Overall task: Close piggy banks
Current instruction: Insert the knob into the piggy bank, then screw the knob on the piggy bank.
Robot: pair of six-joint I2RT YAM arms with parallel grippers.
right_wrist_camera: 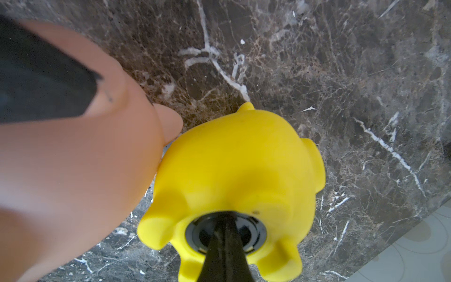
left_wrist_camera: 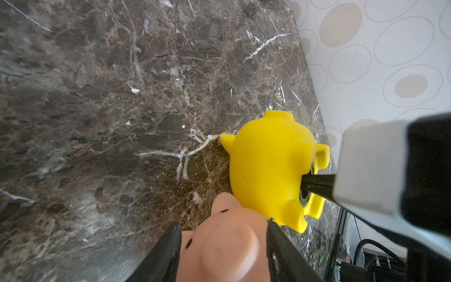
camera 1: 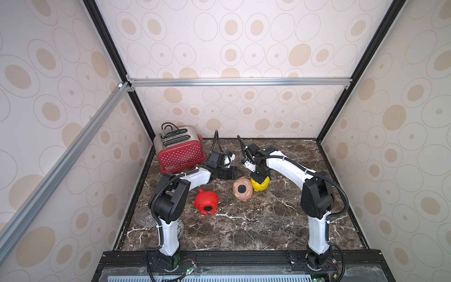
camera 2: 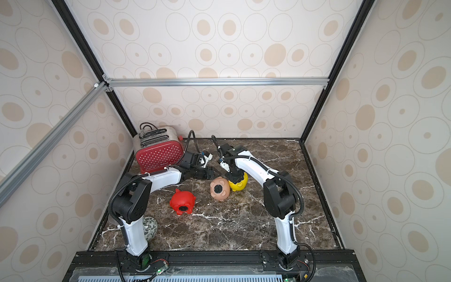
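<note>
Piggy banks on the marble table [camera 1: 244, 227]: the red pig [camera 1: 206, 201] lies alone toward my left arm, while the peach-pink pig [camera 1: 241, 189] and yellow pig [camera 1: 264, 186] touch at mid-table. My left claw [left_wrist_camera: 223, 223] is clamped across the peach-pink pig's head; my right claw [right_wrist_camera: 225, 219], fingers together, presses its tip into the yellow pig's belly hole [right_wrist_camera: 252, 233].

Your left arm [camera 1: 168, 234], at seven o'clock in a top view, and your right arm [camera 1: 317, 234], at five o'clock, both wore white link shells between bulky black joint housings. Black corrugated hose [camera 1: 347, 203] ran along each, cinched by white zip ties [camera 1: 328, 222]. The left gripper [left_wrist_camera: 224, 221] had black, tapered fingers [left_wrist_camera: 166, 251].
</note>
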